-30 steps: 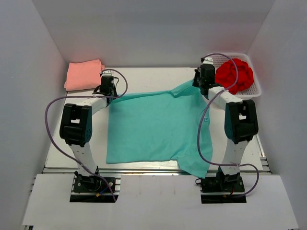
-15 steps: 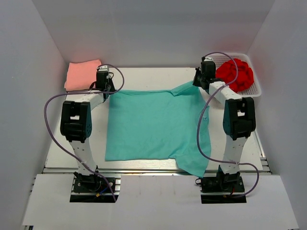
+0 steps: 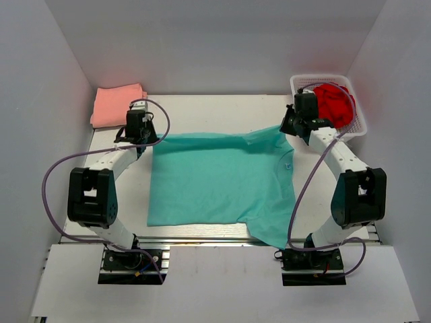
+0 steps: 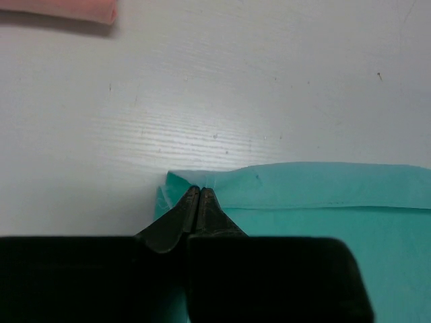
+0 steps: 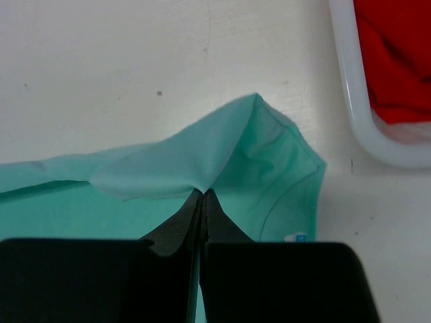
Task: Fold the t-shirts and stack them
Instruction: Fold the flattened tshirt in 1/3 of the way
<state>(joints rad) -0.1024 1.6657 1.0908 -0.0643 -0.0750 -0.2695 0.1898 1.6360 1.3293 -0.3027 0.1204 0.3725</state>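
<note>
The teal t-shirt (image 3: 215, 178) lies spread on the white table, its near right part hanging over the front edge. My left gripper (image 3: 143, 136) is shut on its far left corner, as the left wrist view (image 4: 199, 190) shows. My right gripper (image 3: 291, 128) is shut on its far right part near the collar, lifting a fold (image 5: 202, 192). The teal cloth (image 5: 269, 161) bunches ahead of the right fingers. The salmon-pink t-shirt (image 3: 118, 104) lies folded at the far left. The bright red t-shirt (image 3: 335, 102) sits crumpled in the basket.
The white mesh basket (image 3: 362, 123) stands at the far right corner, its rim (image 5: 357, 101) close to my right gripper. White walls enclose the table on three sides. The pink shirt's edge (image 4: 60, 10) shows far ahead of my left gripper.
My right gripper has moved slightly toward the near side with the teal shirt's far edge, and the right arm has swung outward. The far edge now lies straighter across the table.
</note>
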